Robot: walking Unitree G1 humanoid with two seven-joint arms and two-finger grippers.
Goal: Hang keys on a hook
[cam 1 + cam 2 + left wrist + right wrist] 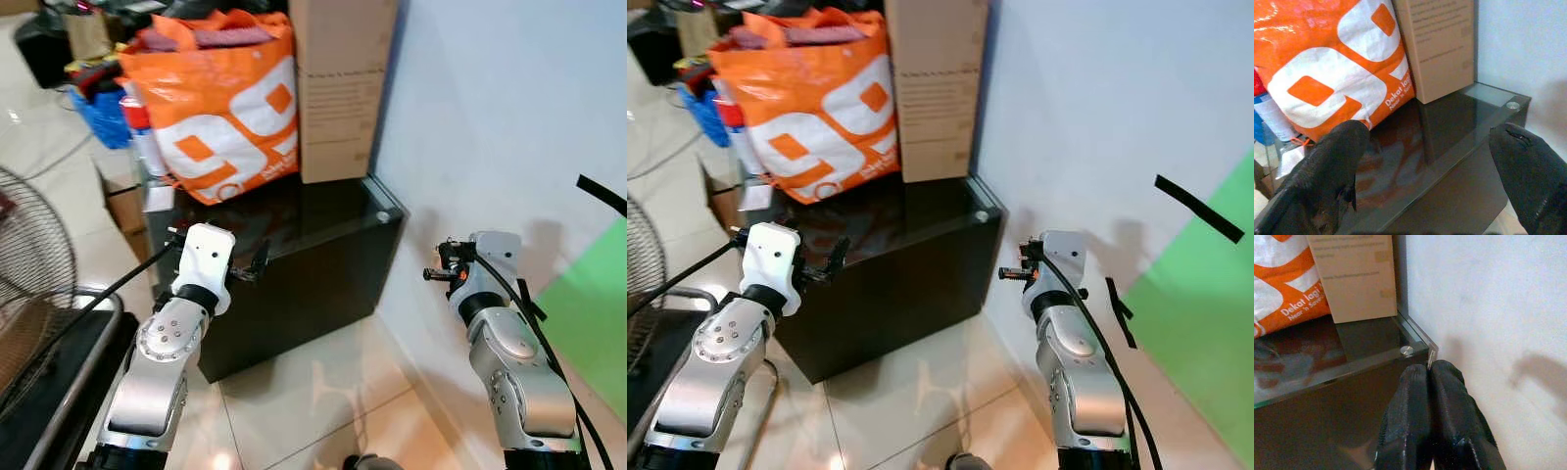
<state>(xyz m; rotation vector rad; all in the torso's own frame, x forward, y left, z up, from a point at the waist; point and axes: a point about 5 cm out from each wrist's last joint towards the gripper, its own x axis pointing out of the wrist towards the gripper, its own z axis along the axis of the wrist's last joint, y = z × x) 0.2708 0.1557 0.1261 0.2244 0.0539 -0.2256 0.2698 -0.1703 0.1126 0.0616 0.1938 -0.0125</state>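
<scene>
Before black cabinet (323, 264): left gripper (1425, 161) spread, right gripper (1430, 382) closed.

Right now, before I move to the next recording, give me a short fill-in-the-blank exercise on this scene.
1. The left gripper has its fingers ____.
2. The right gripper has its fingers pressed ____.
3. The orange bag stands on the black glass-topped ____.
4. Beside the bag, against the wall, stands a cardboard ____.

Missing words: open; shut; cabinet; box

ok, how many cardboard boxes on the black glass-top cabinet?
1 that I can confirm: a tall brown cardboard box at the back of the black glass-top cabinet, against the wall, beside the orange-and-white bag. The bag may hide others.
</scene>
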